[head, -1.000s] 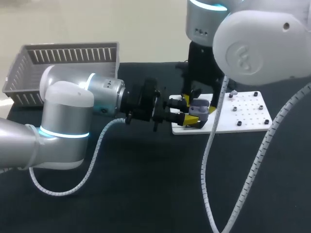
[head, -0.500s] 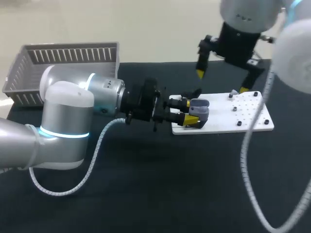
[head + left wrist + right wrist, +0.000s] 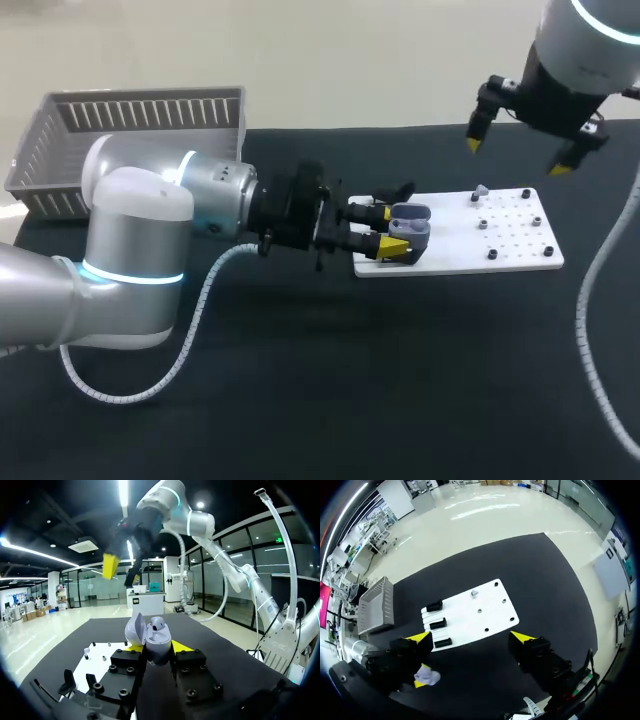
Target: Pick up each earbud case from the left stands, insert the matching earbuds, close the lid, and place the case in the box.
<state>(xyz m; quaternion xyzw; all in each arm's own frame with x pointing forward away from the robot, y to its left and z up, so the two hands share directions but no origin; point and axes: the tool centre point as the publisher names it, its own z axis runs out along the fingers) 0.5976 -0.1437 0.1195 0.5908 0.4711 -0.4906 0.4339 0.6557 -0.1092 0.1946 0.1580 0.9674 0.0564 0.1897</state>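
Left gripper (image 3: pixel 390 231) clamps an open earbud case (image 3: pixel 411 222), centre frame.
Right gripper (image 3: pixel 516 156) hangs upper right, fingers spread apart.

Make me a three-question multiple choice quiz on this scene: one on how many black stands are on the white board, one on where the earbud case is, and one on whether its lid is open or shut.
1. How many black stands sit on the white board?
A. one
B. three
C. six

2. Where is the earbud case?
A. on a black stand
B. between the left gripper's fingers
C. in the right gripper

3. The case's lid is:
A. open
B. shut
C. taken off

Answers:
1 B: the right wrist view shows three in a row at one end of the board.
2 B: both yellow tips press its sides, and the right gripper is open and empty.
3 A: it stands tipped back from the body.
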